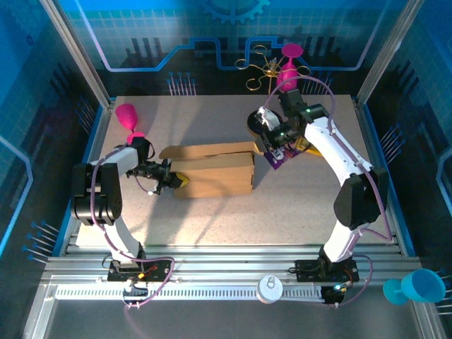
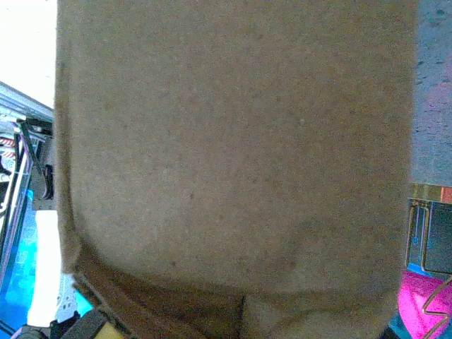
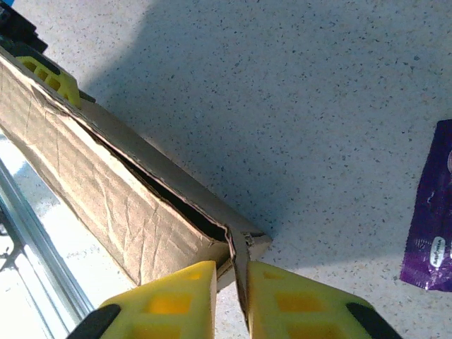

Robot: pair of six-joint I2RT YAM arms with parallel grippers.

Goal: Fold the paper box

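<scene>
Where the right gripper [image 3: 241, 300] is closing, its two yellow plastic fingertips [image 3: 169, 296] frame a thin upright flap at the nearest corner of the paper box [image 3: 120, 191], without pinching the cardboard. From those jaws the box runs away as a long, shallow carton of plain brown cardboard. It is matte and unprinted, its side wall wrinkled with fine creases, and a dark slit gapes along the top seam.

Seen from above, the paper box [image 1: 215, 176] lies on the speckled pale table [image 1: 296, 205] between the two sets of jaws, with a flat flap spread along one long edge. The left gripper [image 1: 171, 179] meets the opposite short end, where a yellow fingertip [image 3: 53, 78] sits on the top edge. Its wrist camera faces rough brown cardboard pressed close, so whether these jaws grasp it cannot be told. Just right of the right jaws lies a glossy purple snack packet [image 3: 431, 226].
</scene>
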